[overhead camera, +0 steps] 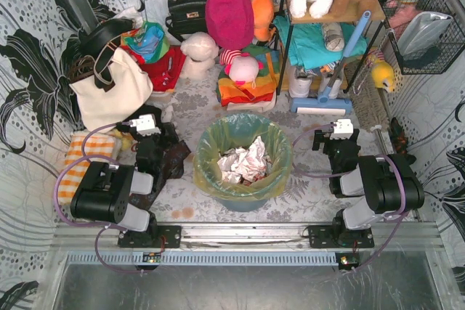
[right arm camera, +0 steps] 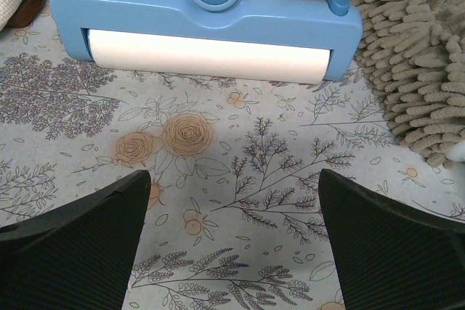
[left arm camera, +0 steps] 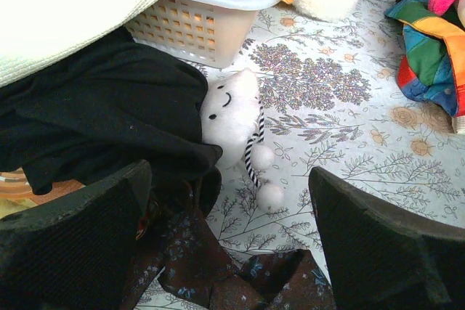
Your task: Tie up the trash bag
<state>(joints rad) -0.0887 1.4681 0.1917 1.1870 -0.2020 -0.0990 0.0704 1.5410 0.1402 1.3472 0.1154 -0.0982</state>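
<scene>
Yellow-green film, the bag (overhead camera: 206, 166) is lining the bin (overhead camera: 244, 204) between my arms, likely light, limp and slippery; I am planning to gather its rim, left gripper (left arm camera: 229, 241) and right gripper (right arm camera: 232, 245) gaping empty.

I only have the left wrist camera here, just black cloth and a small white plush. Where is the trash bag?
Observer: The trash bag lines the teal bin mid-table, between the two arms.
Operator: Is it tied?
Observer: No, its rim is folded over the bin's edge, with crumpled paper inside.
Operator: What about the right arm?
Observer: The right arm rests beside the bin, jaws wide open and empty, facing a blue roller head.
</scene>
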